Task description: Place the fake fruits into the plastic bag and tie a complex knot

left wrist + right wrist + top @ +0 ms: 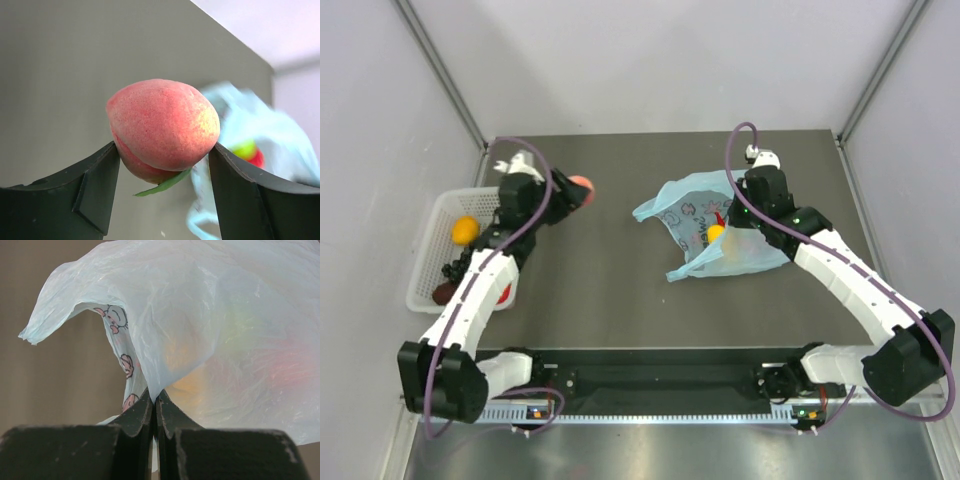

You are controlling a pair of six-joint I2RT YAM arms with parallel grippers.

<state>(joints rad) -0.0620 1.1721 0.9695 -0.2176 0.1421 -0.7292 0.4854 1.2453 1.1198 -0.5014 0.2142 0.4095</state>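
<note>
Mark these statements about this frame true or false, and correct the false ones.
1. The left hand grips the peach. True.
2. The right hand hangs open, touching nothing. False: it is shut on an edge of the plastic bag.
3. The plastic bag is empty. False: a yellow fruit shows inside it.
4. An orange fruit lies in the white basket. True.
</note>
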